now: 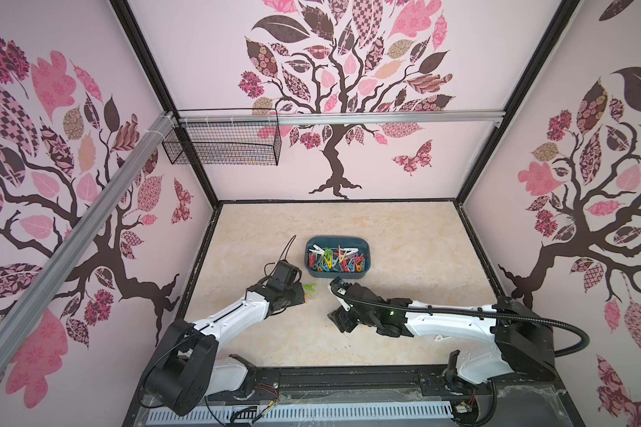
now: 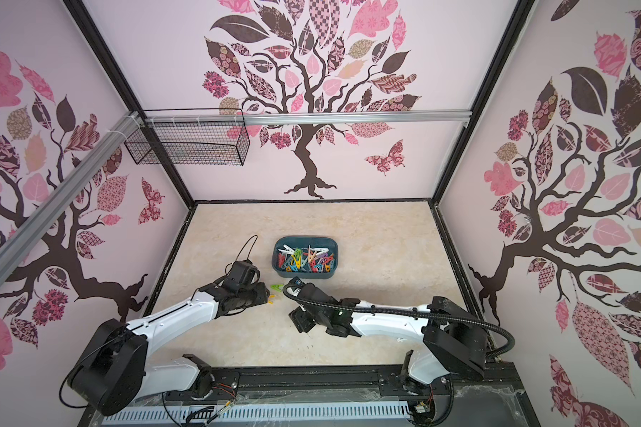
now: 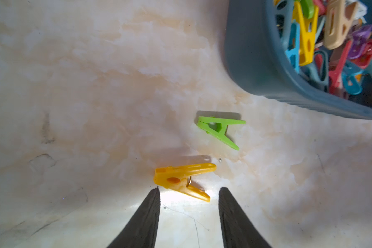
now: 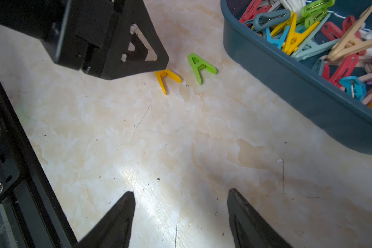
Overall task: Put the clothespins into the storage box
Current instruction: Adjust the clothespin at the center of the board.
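Observation:
The dark teal storage box [image 1: 335,274] [image 2: 306,274] sits mid-table, holding several clothespins of mixed colours [image 1: 334,258]. Two clothespins lie on the table on its near left: a green one [image 3: 220,131] [image 4: 199,66] [image 1: 310,286] and a yellow one [image 3: 180,180] [image 4: 166,78]. My left gripper [image 3: 189,190] is low over the table and open. The yellow clothespin lies just past its fingertips [image 3: 157,193], with nothing pinched between them. My right gripper [image 4: 180,192] [image 1: 335,319] is open and empty over bare table nearer the front. The box wall [image 4: 288,85] is some way beyond it.
A black wire-mesh basket [image 1: 223,142] hangs from the rail on the back wall at the left, well above the table. Patterned walls enclose the marble tabletop [image 1: 404,240] on three sides. Both arm bases stand on the black rail [image 1: 348,380] at the front edge.

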Action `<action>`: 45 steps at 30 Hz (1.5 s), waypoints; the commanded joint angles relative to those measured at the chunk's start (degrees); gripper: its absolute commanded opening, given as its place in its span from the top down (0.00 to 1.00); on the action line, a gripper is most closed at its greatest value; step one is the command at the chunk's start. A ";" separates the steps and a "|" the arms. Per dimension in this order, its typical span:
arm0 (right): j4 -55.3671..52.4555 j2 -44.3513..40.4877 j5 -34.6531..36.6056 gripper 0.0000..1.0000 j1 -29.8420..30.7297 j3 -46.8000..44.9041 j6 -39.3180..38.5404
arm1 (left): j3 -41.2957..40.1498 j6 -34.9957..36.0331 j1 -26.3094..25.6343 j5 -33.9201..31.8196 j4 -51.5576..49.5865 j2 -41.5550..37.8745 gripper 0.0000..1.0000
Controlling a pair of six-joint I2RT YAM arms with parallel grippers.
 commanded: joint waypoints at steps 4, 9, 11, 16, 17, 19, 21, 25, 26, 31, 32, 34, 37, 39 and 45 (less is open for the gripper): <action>-0.67 1.38 0.90 0.29 0.11 1.80 0.29 | 3.55 2.94 -0.31 -2.45 4.48 5.84 0.52; -0.54 1.20 0.79 0.29 0.14 1.52 0.65 | 5.55 4.14 -0.35 -3.18 5.03 8.48 0.51; -0.34 0.98 1.15 0.28 0.14 1.24 0.78 | 5.33 3.93 -0.29 -2.58 5.24 9.43 0.51; -0.39 0.19 2.00 0.28 0.10 0.87 0.80 | 3.97 3.48 -2.68 -2.31 3.14 7.66 0.53; -0.22 -0.09 2.18 0.28 0.11 0.61 0.90 | 3.57 2.86 -3.26 -2.04 2.45 6.95 0.54; 0.10 -0.43 2.41 0.28 0.13 0.21 1.06 | 2.27 1.52 -3.97 -1.82 1.54 5.56 0.55; 0.34 -0.47 2.59 0.28 0.10 0.16 0.95 | 1.00 0.37 -4.05 -1.49 1.55 4.25 0.57; -0.49 0.07 3.57 0.28 0.11 0.64 0.35 | 0.09 -1.43 -4.14 1.14 1.70 2.66 0.60; -0.70 0.12 4.00 0.28 0.11 0.60 0.17 | 0.05 -2.14 -4.22 2.85 1.89 2.25 0.61; 0.22 0.26 4.89 0.28 0.01 -0.25 -0.22 | 0.01 -4.82 -4.67 7.91 2.93 -1.68 0.62; 0.41 0.54 5.01 0.28 0.01 -0.17 -0.37 | 0.41 -4.75 -4.68 7.83 2.04 -2.91 0.62; 0.91 1.23 5.10 0.28 -0.12 0.30 -0.82 | 1.67 -4.35 -4.69 5.25 -0.48 -5.42 0.61; 0.79 2.58 4.92 0.27 -0.51 1.94 -1.29 | 3.98 -2.15 -3.34 2.29 -5.04 -8.78 0.60; 1.00 3.27 4.58 0.28 -0.65 2.82 -1.57 | 4.70 -1.29 -1.41 1.68 -7.16 -10.03 0.59; 0.46 4.56 3.52 0.27 -1.30 3.91 -0.69 | 4.46 3.36 2.13 0.72 -7.96 -11.91 0.58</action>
